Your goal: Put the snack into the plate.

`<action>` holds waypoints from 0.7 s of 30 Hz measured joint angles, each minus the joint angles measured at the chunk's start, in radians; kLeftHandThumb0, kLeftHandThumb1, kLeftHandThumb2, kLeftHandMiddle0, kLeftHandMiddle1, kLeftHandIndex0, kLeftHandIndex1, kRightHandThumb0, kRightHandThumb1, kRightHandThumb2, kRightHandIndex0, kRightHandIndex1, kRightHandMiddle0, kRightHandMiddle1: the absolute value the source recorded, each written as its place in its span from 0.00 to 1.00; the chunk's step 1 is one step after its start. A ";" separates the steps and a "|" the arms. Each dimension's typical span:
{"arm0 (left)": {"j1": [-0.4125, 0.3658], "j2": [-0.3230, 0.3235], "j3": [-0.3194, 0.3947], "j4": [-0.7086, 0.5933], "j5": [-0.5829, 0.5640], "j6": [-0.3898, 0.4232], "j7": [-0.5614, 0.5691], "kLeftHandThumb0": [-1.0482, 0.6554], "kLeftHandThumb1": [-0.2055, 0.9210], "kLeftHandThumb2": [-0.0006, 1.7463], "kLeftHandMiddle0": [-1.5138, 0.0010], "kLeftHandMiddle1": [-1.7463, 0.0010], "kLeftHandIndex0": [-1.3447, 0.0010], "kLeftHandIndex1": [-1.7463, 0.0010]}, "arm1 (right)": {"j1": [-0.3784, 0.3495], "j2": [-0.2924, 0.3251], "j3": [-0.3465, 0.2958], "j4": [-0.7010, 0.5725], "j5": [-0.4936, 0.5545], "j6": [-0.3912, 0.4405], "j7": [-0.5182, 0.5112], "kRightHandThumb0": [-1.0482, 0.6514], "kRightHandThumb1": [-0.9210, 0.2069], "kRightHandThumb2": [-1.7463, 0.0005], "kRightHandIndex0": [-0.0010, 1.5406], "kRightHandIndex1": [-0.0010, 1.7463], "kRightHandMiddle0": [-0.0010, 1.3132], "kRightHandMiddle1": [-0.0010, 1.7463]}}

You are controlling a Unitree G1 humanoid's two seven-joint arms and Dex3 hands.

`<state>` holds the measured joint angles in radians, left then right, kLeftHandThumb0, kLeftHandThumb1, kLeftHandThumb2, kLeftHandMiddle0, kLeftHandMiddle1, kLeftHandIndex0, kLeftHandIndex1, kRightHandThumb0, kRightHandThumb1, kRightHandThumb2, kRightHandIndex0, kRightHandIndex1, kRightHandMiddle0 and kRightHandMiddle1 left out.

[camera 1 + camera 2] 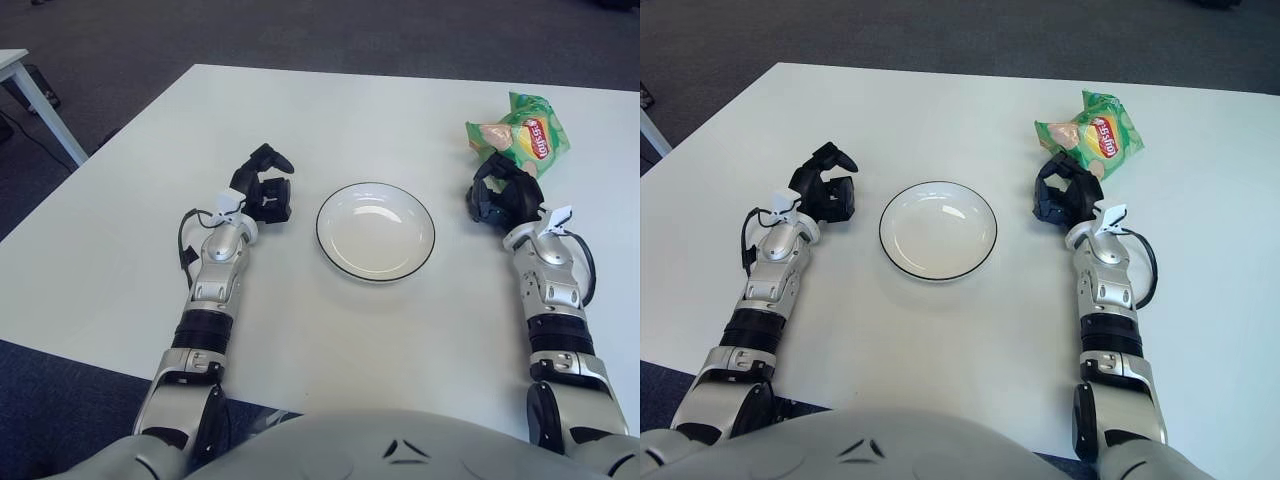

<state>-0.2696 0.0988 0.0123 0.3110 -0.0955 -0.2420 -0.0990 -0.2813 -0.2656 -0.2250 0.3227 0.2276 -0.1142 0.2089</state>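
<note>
Right hand [505, 197] beside tilted snack bag [520, 136]

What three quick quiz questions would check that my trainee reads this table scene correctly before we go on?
1. True or false: the snack bag lies in the plate.
2. Which hand shows nearest the bag: A left hand, B right hand?
3. Fill in: the plate holds ____.

Key: 1 false, the bag lies on the table, on the plate's far right. 2 B. 3 nothing.
</note>
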 measured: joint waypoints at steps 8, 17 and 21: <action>-0.004 0.000 0.000 0.010 0.003 0.000 0.001 0.35 0.54 0.69 0.19 0.00 0.60 0.00 | 0.046 0.006 -0.010 -0.169 0.007 0.057 -0.036 0.34 0.51 0.27 0.70 1.00 0.45 1.00; -0.013 -0.001 0.000 0.033 0.007 -0.001 0.001 0.35 0.55 0.69 0.19 0.00 0.60 0.00 | 0.059 -0.020 -0.020 -0.222 0.010 0.086 -0.015 0.35 0.44 0.32 0.61 1.00 0.40 1.00; -0.017 0.000 0.000 0.044 0.008 -0.002 0.001 0.35 0.55 0.68 0.19 0.00 0.60 0.00 | 0.056 -0.057 -0.032 -0.231 0.014 0.096 0.012 0.48 0.56 0.23 0.55 1.00 0.38 1.00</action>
<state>-0.2870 0.0983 0.0126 0.3552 -0.0876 -0.2443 -0.0982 -0.2251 -0.3229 -0.2569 0.0918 0.2420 -0.0186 0.2207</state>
